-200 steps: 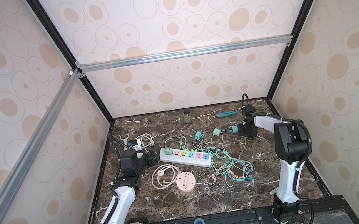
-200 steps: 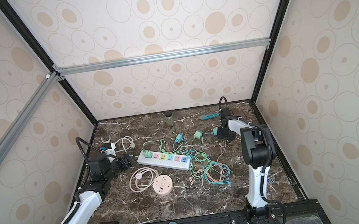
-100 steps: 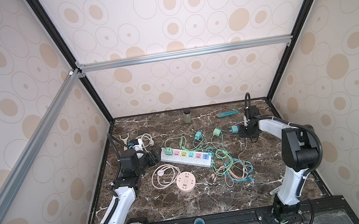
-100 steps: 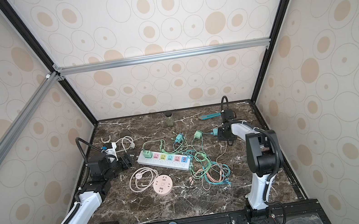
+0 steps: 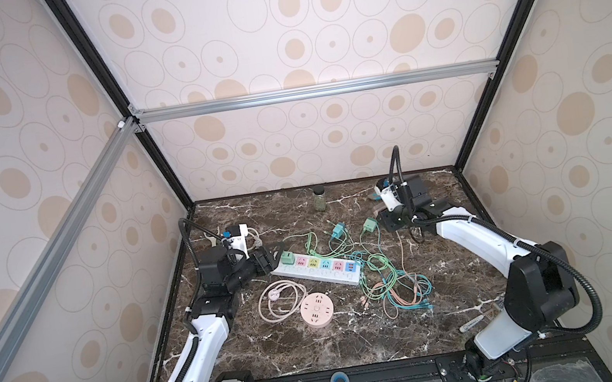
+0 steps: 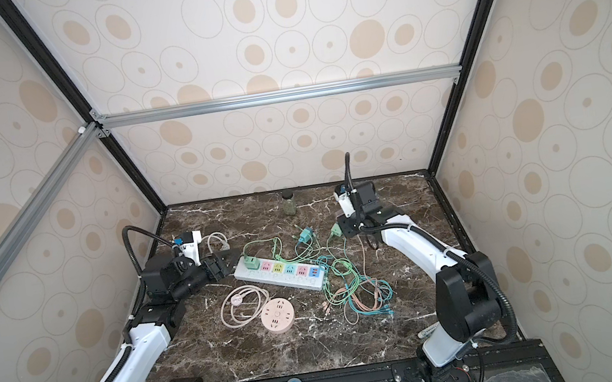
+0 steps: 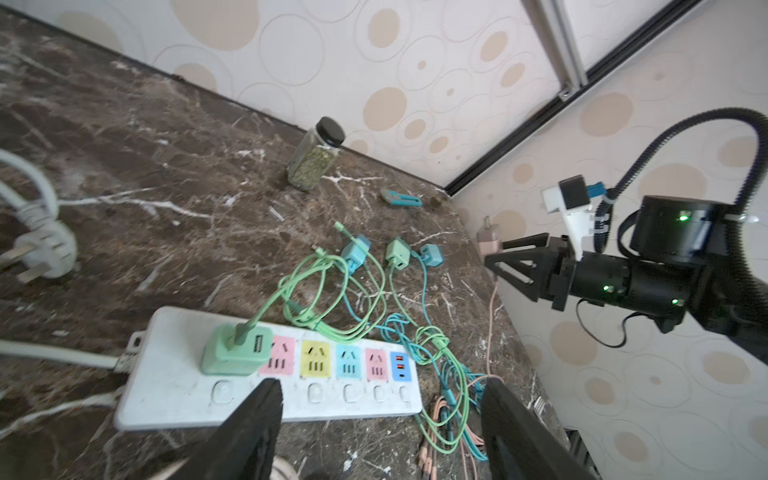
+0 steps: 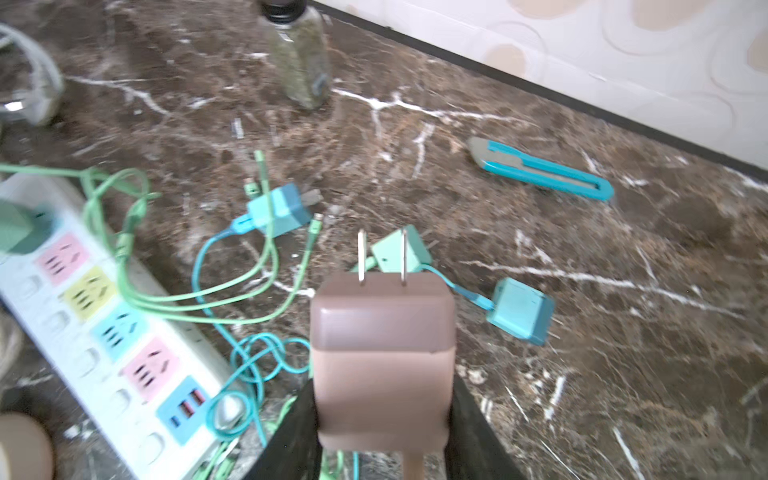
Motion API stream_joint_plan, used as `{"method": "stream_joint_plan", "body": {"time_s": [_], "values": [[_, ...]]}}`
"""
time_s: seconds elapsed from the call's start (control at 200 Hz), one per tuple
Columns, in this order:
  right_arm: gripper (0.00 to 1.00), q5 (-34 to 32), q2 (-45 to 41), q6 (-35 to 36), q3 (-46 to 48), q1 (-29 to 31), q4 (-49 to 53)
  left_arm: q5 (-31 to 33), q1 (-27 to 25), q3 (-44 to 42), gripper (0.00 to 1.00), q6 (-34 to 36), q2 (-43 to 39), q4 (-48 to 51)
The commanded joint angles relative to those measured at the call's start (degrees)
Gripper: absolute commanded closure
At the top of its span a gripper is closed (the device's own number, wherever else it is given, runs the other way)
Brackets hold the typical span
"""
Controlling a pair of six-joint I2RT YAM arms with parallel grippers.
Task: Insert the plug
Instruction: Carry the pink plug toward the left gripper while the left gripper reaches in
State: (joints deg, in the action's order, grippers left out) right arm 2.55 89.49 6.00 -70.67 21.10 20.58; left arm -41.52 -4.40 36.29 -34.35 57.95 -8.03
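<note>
A white power strip [image 5: 317, 269] [image 6: 282, 276] [image 7: 166, 399] [image 8: 45, 328] with coloured sockets lies mid-table. A green plug [image 5: 286, 259] [image 7: 235, 351] sits in its left-end socket. My right gripper [image 8: 382, 386] [image 5: 383, 217] [image 6: 343, 228] [image 7: 494, 257] is shut on a pinkish-brown plug [image 8: 382, 353] [image 7: 487, 241], held above the table with its two prongs pointing away from the wrist. It hovers at the back right, beyond the strip's right end. My left gripper [image 7: 380, 401] [image 5: 275, 255] [image 6: 229, 257] is open and empty, just off the strip's left end.
Loose teal plug [image 5: 338, 231] and green plug [image 5: 369, 225] lie behind the strip, with tangled cables [image 5: 391, 285] to its right. A round pink socket hub [image 5: 316, 311] and coiled cord sit in front. A jar [image 5: 319, 198] and a teal cutter [image 8: 540, 170] stand near the back wall.
The right arm's elbow has swung out toward the front right while its gripper keeps the plug near the back right. The left arm has raised its gripper a little.
</note>
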Motion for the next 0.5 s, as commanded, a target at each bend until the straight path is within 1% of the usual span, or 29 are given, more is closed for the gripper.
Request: {"method": "stream_joint_plan", "body": {"time_s": [0.0,0.145,0.245,0.395,0.495], "values": [[0.73,2.55,-3.19,6.96,1.56,3.48,-2.1,-6.29,-1.41,3.63,0.24,-0.89,1.07,-1.27],[0.73,2.29,-5.91,11.53,2.61,8.38,-3.28,-10.25,-4.07,5.05,0.24,-1.08,3.63,-2.57],[0.73,2.55,-7.81,13.64,3.7,10.79,-5.03,-12.73,-7.11,6.07,0.24,-0.75,5.76,-3.26],[0.72,2.68,-9.66,16.63,4.28,14.19,-6.16,-11.96,-11.63,8.82,0.24,0.85,8.67,-1.59],[0.72,2.04,-10.05,18.26,4.23,16.18,-6.66,-10.97,-13.69,9.36,0.23,0.73,9.53,-2.76]]}}
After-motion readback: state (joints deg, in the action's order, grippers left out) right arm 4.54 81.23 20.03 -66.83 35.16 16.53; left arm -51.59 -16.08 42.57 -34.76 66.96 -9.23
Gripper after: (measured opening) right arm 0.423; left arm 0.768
